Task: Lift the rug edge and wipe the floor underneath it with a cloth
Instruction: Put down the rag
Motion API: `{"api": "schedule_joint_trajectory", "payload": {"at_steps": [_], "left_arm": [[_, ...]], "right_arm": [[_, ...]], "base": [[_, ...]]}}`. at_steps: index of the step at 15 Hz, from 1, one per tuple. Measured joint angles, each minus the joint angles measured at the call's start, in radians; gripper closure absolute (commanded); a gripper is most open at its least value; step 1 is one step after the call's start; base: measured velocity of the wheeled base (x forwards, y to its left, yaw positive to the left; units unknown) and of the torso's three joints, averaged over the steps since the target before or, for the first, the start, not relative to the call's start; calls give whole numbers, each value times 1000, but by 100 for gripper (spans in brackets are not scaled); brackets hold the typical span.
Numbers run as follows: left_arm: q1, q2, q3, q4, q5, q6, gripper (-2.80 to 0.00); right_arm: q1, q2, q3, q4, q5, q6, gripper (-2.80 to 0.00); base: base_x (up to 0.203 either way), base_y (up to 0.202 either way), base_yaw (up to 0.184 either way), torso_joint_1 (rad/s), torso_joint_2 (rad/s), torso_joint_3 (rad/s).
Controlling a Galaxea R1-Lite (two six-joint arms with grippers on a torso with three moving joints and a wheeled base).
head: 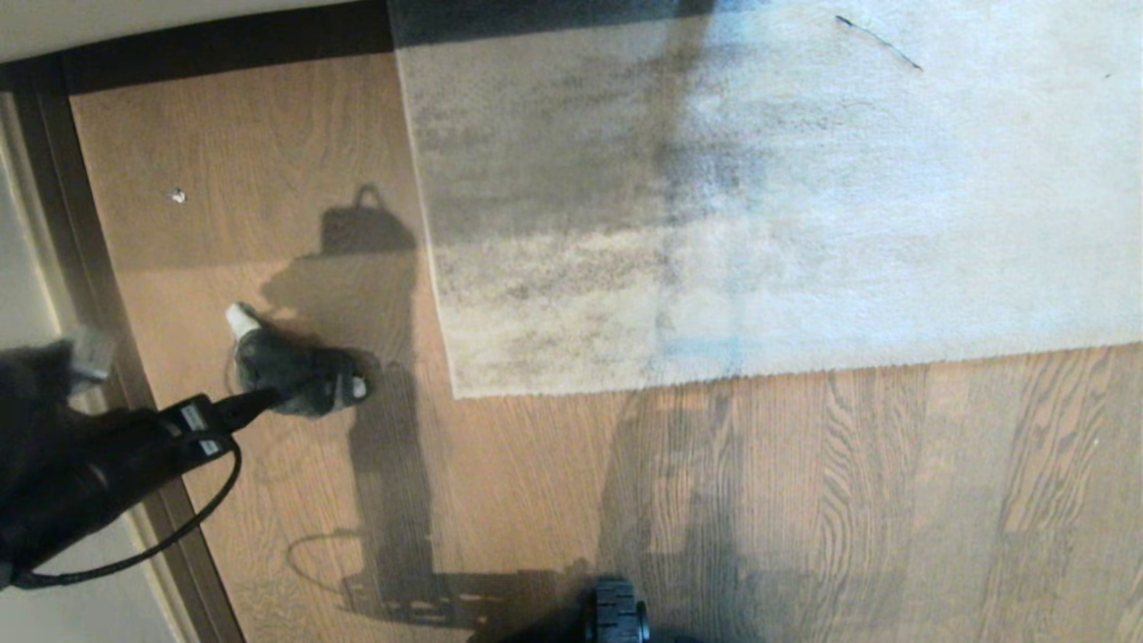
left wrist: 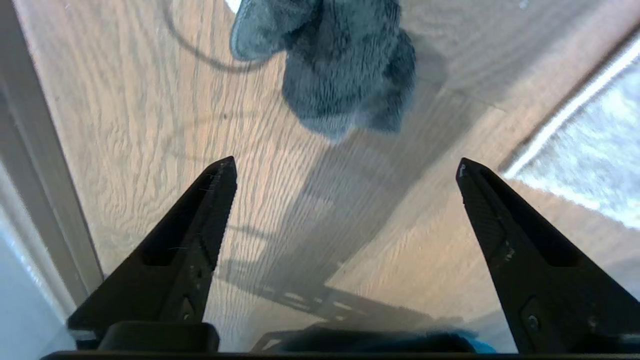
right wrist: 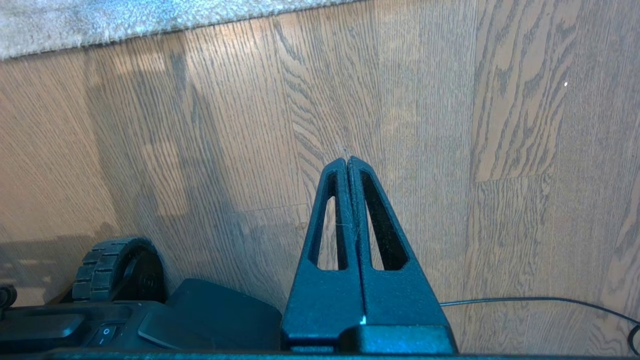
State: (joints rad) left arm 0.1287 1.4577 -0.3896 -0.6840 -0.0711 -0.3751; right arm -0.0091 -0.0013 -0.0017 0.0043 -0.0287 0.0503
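Note:
The light grey rug [head: 768, 196] lies flat on the wood floor [head: 804, 500], its square corner [head: 457, 391] nearest me. In the left wrist view its edge [left wrist: 565, 117] runs off to one side. The cloth [head: 295, 375], dark grey with a whitish tip, lies crumpled on the planks left of that corner. My left gripper [head: 268, 399] reaches in from the lower left, just short of the cloth [left wrist: 345, 65]. Its fingers are open wide [left wrist: 345, 167] with only bare floor between them. My right gripper [right wrist: 347, 160] hangs shut and empty over the planks, near the rug [right wrist: 150, 20].
A dark skirting strip [head: 89, 268] and a pale wall border the floor on the left. A black cable [head: 179, 527] loops from the left arm. My base's wheel [head: 616, 612] shows at the bottom edge. A small white speck [head: 179, 196] lies on the planks. Another thin cable [right wrist: 540, 300] crosses the floor.

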Motion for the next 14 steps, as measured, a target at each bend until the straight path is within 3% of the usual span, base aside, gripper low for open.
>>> {"api": "schedule_joint_trajectory", "payload": {"at_steps": [10,14], "left_arm": [[-1,-308,195,12,-9,-1,-280],[-4,-459,219,117,-57,-1,-280]], "right_arm": [[0,0,0,0,0,0,0],[0,0,0,0,0,0,0]], "base": [[0,0,0,0,0,0],[0,0,0,0,0,0]]}}
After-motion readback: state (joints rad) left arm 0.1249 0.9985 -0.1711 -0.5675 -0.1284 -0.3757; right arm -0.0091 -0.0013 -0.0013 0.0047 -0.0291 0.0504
